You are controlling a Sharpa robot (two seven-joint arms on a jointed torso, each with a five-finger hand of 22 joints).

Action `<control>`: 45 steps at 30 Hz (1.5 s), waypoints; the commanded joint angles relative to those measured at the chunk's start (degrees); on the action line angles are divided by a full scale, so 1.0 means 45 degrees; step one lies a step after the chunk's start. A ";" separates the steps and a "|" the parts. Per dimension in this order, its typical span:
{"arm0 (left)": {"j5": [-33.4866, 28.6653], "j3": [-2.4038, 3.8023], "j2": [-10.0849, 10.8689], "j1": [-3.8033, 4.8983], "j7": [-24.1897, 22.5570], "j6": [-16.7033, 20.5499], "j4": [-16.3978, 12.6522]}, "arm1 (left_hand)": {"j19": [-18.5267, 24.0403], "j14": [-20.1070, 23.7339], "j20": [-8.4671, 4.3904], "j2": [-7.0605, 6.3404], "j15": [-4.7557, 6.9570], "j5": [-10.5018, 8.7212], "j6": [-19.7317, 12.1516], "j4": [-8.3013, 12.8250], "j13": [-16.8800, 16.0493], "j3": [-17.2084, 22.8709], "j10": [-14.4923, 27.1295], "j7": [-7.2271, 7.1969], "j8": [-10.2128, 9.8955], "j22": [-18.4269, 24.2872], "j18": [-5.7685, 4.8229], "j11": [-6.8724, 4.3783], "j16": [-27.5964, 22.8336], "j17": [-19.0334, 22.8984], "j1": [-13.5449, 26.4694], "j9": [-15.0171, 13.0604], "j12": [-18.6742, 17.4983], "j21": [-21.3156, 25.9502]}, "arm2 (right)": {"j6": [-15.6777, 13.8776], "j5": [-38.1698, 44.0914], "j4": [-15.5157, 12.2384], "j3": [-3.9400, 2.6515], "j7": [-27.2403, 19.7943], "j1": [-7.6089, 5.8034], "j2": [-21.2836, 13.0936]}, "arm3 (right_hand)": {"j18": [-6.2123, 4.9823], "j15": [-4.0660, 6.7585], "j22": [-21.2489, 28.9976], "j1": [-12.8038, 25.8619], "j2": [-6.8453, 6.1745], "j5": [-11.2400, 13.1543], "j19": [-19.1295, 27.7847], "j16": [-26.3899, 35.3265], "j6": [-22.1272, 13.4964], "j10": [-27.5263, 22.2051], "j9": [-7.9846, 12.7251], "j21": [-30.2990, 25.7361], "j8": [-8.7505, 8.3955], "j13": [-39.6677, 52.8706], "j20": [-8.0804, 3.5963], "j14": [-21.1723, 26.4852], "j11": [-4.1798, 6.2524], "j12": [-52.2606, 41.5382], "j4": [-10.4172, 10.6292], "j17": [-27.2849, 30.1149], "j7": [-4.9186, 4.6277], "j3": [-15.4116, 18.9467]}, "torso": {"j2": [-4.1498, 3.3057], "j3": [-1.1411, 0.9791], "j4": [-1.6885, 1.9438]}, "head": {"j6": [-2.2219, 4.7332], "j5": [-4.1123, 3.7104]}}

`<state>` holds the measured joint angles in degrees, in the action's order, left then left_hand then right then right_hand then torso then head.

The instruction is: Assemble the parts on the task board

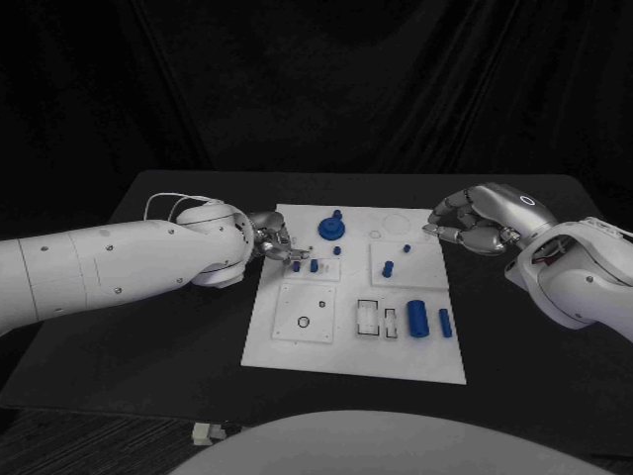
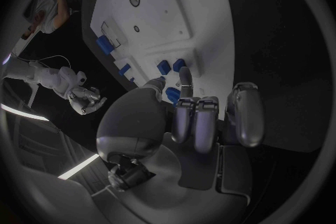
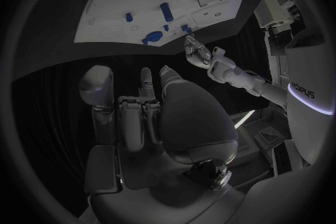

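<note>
The white task board (image 1: 348,351) lies in the middle of the black table. On it are a blue gear-like part (image 1: 331,230), two small blue pegs (image 1: 307,265), another peg (image 1: 388,267) and two blue cylinders (image 1: 431,321) at the near right. My left hand (image 1: 271,243) hovers at the board's left edge, just beside the two small pegs (image 2: 170,66). Its thumb and one finger (image 2: 185,78) reach out with a gap between them, and nothing sits at their tips. My right hand (image 1: 474,222) hangs by the board's far right corner, fingers (image 3: 133,117) curled in on nothing.
Square and slot-shaped recesses (image 1: 375,319) and a round hole (image 1: 306,322) mark the board's near half. Bare black table (image 1: 145,346) surrounds the board on every side. A white cable (image 1: 167,201) loops over my left wrist.
</note>
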<state>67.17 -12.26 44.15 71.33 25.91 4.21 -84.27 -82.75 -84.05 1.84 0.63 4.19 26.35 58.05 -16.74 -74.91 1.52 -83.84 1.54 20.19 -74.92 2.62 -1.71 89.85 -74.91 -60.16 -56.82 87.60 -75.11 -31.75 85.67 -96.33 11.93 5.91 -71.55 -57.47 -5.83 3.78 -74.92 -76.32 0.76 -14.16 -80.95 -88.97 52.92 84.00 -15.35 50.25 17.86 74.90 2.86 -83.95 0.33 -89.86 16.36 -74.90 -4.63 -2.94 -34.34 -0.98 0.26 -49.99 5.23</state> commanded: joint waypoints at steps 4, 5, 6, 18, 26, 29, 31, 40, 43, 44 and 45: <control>0.0063 0.0008 -0.0054 -0.0106 0.0111 -0.0618 0.0055 | -0.0049 -0.1323 -0.0009 0.0059 0.0121 0.0120 0.0101 0.0037 -0.2860 -0.0073 -0.0892 0.0007 -0.0131 -0.2350 0.0172 -0.0093 0.0033 -0.3354 -0.0080 0.0082 -0.0057 0.0041 | -0.0015 0.0023 -0.0040 -0.0008 0.0184 0.0038 -0.0031 | -0.0187 -0.0066 -0.1305 -0.0011 0.0069 -0.0068 0.0095 0.0049 0.0048 0.1332 0.0021 -0.0038 -0.0025 0.3355 -0.0028 -0.1241 -0.0127 -0.0032 -0.0104 -0.2938 -0.0059 0.0002 | 0.0004 -0.0004 -0.0002 | -0.0003 -0.0005; 0.0063 0.0008 -0.0064 -0.0115 0.0109 -0.0640 0.0066 | -0.0049 -0.1323 -0.0009 0.0059 0.0121 0.0120 0.0101 0.0037 -0.2860 -0.0073 -0.0892 0.0007 -0.0131 -0.2350 0.0172 -0.0093 0.0033 -0.3354 -0.0080 0.0082 -0.0057 0.0041 | -0.0016 0.0023 -0.0041 -0.0008 0.0184 0.0039 -0.0028 | -0.0187 -0.0066 -0.1305 -0.0011 0.0069 -0.0068 0.0095 0.0049 0.0048 0.1332 0.0021 -0.0038 -0.0025 0.3355 -0.0028 -0.1241 -0.0127 -0.0032 -0.0104 -0.2938 -0.0059 0.0002 | 0.0007 -0.0005 -0.0003 | -0.0003 -0.0004; 0.0063 0.0008 -0.0074 -0.0122 0.0103 -0.0657 0.0074 | -0.0037 -0.1323 -0.0011 0.0071 0.0122 0.0159 0.0115 0.0040 -0.2856 -0.0070 -0.0888 0.0004 -0.0141 -0.2343 0.0178 -0.0094 0.0033 -0.3354 -0.0105 0.0098 -0.0062 0.0068 | -0.0015 0.0023 -0.0042 -0.0008 0.0184 0.0040 -0.0024 | -0.0187 -0.0066 -0.1305 -0.0011 0.0069 -0.0068 0.0095 0.0049 0.0048 0.1332 0.0021 -0.0038 -0.0025 0.3355 -0.0028 -0.1241 -0.0127 -0.0032 -0.0104 -0.2938 -0.0059 0.0002 | 0.0011 -0.0004 -0.0004 | -0.0003 -0.0004; 0.0063 0.0008 -0.0225 -0.0172 -0.0190 -0.0646 0.0147 | -0.0025 -0.1323 -0.0029 0.0115 0.0142 0.0543 0.0181 0.0089 -0.2841 0.0027 -0.0873 -0.0029 -0.0206 -0.2339 0.0181 -0.0122 0.0033 -0.3354 -0.0507 0.0191 -0.0081 0.0104 | -0.0007 -0.0017 -0.0005 -0.0008 0.0171 0.0056 0.0036 | -0.0189 -0.0067 -0.1302 -0.0013 0.0073 -0.0083 0.0095 0.0042 0.0052 0.1332 0.0022 -0.0054 -0.0025 0.3355 -0.0028 -0.1244 -0.0128 -0.0032 -0.0102 -0.2949 -0.0061 0.0003 | 0.0002 -0.0002 -0.0001 | -0.0003 -0.0021; 0.0062 0.0008 -0.0322 -0.0200 -0.0168 -0.0876 0.0293 | -0.0001 -0.1323 -0.0036 0.0114 0.0139 0.1155 0.0134 0.0080 -0.2823 0.0119 -0.0852 -0.0020 -0.0305 -0.2331 0.0188 -0.0117 0.0033 -0.3354 -0.0794 0.0277 -0.0104 0.0159 | -0.0006 -0.0032 -0.0014 -0.0008 0.0174 0.0061 0.0020 | -0.0189 -0.0067 -0.1302 -0.0013 0.0073 -0.0083 0.0095 0.0042 0.0052 0.1332 0.0022 -0.0054 -0.0025 0.3355 -0.0028 -0.1244 -0.0128 -0.0032 -0.0102 -0.2949 -0.0061 0.0003 | 0.0002 -0.0002 -0.0001 | -0.0003 -0.0041; 0.0062 0.0008 -0.0350 -0.0216 -0.0129 -0.0962 0.0338 | 0.0010 -0.1323 -0.0039 0.0084 0.0142 0.1619 0.0109 0.0108 -0.2813 0.0237 -0.0839 -0.0023 -0.0340 -0.2328 0.0192 -0.0121 0.0033 -0.3354 -0.1047 0.0304 -0.0117 0.0183 | -0.0005 -0.0091 -0.0013 -0.0008 0.0168 0.0063 0.0020 | -0.0189 -0.0067 -0.1302 -0.0013 0.0073 -0.0083 0.0095 0.0042 0.0052 0.1332 0.0022 -0.0054 -0.0025 0.3355 -0.0028 -0.1244 -0.0128 -0.0032 -0.0102 -0.2949 -0.0061 0.0003 | 0.0006 -0.0004 -0.0006 | -0.0003 -0.0035; 0.0062 0.0008 -0.0363 -0.0227 -0.0080 -0.1022 0.0356 | 0.0007 -0.1323 -0.0039 0.0071 0.0144 0.1779 0.0104 0.0112 -0.2817 0.0286 -0.0841 -0.0025 -0.0348 -0.2330 0.0190 -0.0123 0.0033 -0.3354 -0.1134 0.0310 -0.0113 0.0178 | -0.0002 -0.0179 -0.0007 -0.0008 0.0157 0.0064 0.0024 | -0.0190 -0.0068 -0.1300 -0.0024 0.0075 -0.0097 0.0095 0.0046 0.0055 0.1332 0.0022 -0.0066 -0.0024 0.3355 -0.0027 -0.1243 -0.0129 -0.0032 -0.0107 -0.2944 -0.0059 0.0000 | 0.0008 -0.0005 -0.0002 | -0.0003 -0.0035; 0.0061 0.0008 -0.0408 -0.0254 0.0023 -0.1145 0.0397 | 0.0024 -0.1323 -0.0039 0.0064 0.0144 0.1881 0.0076 0.0129 -0.2794 0.0353 -0.0817 -0.0026 -0.0366 -0.2321 0.0196 -0.0126 0.0033 -0.3354 -0.1239 0.0318 -0.0141 0.0213 | 0.0008 -0.0320 0.0020 -0.0008 0.0124 0.0084 0.0042 | -0.0194 -0.0075 -0.1290 -0.0138 0.0086 -0.0295 0.0091 0.0053 0.0065 0.1332 0.0024 -0.0122 -0.0026 0.3355 -0.0022 -0.1241 -0.0142 -0.0032 -0.0171 -0.2934 -0.0059 -0.0039 | 0.0001 -0.0001 -0.0003 | -0.0003 0.0007; 0.0061 0.0008 -0.0438 -0.0259 0.0021 -0.1137 0.0441 | 0.0032 -0.1323 -0.0039 0.0089 0.0144 0.1915 0.0062 0.0123 -0.2790 0.0396 -0.0813 -0.0023 -0.0375 -0.2316 0.0200 -0.0125 0.0033 -0.3354 -0.1277 0.0322 -0.0146 0.0231 | 0.0015 -0.0330 0.0026 -0.0008 0.0122 0.0088 0.0044 | -0.0197 -0.0076 -0.1285 -0.0150 0.0092 -0.0326 0.0095 0.0047 0.0064 0.1332 0.0025 -0.0147 -0.0028 0.3355 -0.0022 -0.1243 -0.0141 -0.0032 -0.0176 -0.2943 -0.0061 -0.0046 | 0.0001 -0.0001 -0.0003 | -0.0003 -0.0006; 0.0061 0.0008 -0.0449 -0.0261 0.0016 -0.1128 0.0459 | 0.0033 -0.1323 -0.0038 0.0104 0.0143 0.1960 0.0054 0.0119 -0.2790 0.0432 -0.0812 -0.0021 -0.0380 -0.2316 0.0200 -0.0123 0.0033 -0.3354 -0.1308 0.0325 -0.0146 0.0232 | 0.0017 -0.0332 0.0027 -0.0008 0.0121 0.0089 0.0044 | -0.0197 -0.0076 -0.1285 -0.0150 0.0092 -0.0326 0.0095 0.0047 0.0064 0.1332 0.0025 -0.0147 -0.0028 0.3355 -0.0022 -0.1243 -0.0141 -0.0032 -0.0176 -0.2943 -0.0061 -0.0046 | 0.0001 -0.0001 -0.0002 | -0.0003 -0.0005; 0.0061 0.0008 -0.0462 -0.0262 0.0002 -0.1112 0.0482 | 0.0029 -0.1323 -0.0039 0.0117 0.0140 0.2025 0.0043 0.0114 -0.2794 0.0480 -0.0814 -0.0018 -0.0387 -0.2320 0.0197 -0.0122 0.0033 -0.3354 -0.1347 0.0327 -0.0143 0.0221 | 0.0019 -0.0334 0.0029 -0.0008 0.0121 0.0089 0.0044 | -0.0197 -0.0076 -0.1285 -0.0150 0.0092 -0.0326 0.0095 0.0047 0.0064 0.1332 0.0025 -0.0147 -0.0028 0.3355 -0.0022 -0.1243 -0.0141 -0.0032 -0.0176 -0.2943 -0.0061 -0.0046 | 0.0000 -0.0001 -0.0002 | -0.0003 -0.0002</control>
<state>67.41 -12.24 42.22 70.28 26.24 -0.14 -82.13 -82.75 -84.06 1.84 1.24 4.61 35.29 58.45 -16.26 -74.91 3.42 -84.04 1.54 18.73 -74.91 2.61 -1.92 89.85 -74.90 -65.75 -55.44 87.14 -74.43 -31.74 84.42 -96.19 11.93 5.89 -71.27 -57.27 -5.83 3.78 -74.95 -76.62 1.06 -15.47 -80.95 -88.97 52.92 84.00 -15.30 49.70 17.86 74.90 2.86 -83.95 -0.09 -89.86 15.88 -74.90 -4.63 -3.09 -34.32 -0.99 0.24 -49.99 5.25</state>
